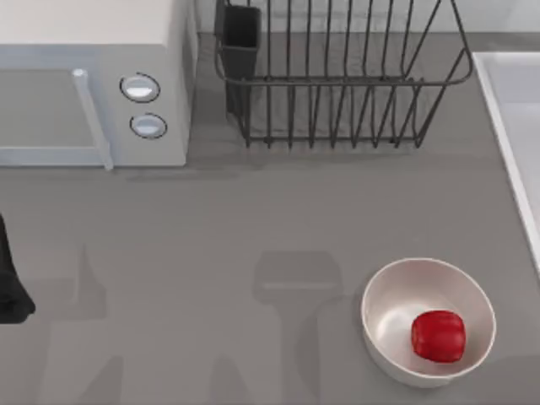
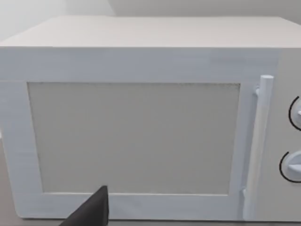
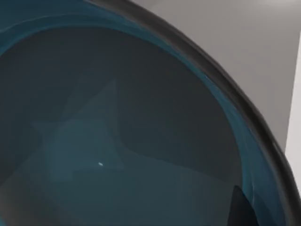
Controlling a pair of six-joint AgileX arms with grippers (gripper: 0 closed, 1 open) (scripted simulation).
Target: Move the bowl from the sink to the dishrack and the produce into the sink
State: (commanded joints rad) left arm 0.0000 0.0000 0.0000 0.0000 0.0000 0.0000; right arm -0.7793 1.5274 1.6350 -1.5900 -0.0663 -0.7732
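The teal-blue bowl (image 3: 117,141) lies very close under my right wrist camera, its inside and dark rim across the picture. A dark part of my right gripper (image 3: 242,207) shows just inside that rim. The red produce (image 1: 438,336) sits in a white bowl (image 1: 390,297) at the front right of the table. The dark wire dishrack (image 1: 337,76) stands at the back, with its black utensil cup (image 1: 240,38) at its left corner. A strip of the sink (image 1: 515,118) shows at the right edge. My left arm (image 1: 8,291) is parked at the left edge, and its gripper (image 2: 91,212) faces the microwave.
A white microwave (image 1: 93,84) with two round knobs (image 1: 140,87) fills the back left, and its door and handle (image 2: 256,146) stand close in the left wrist view. Bare grey tabletop (image 1: 211,219) lies between the microwave, the rack and the white bowl.
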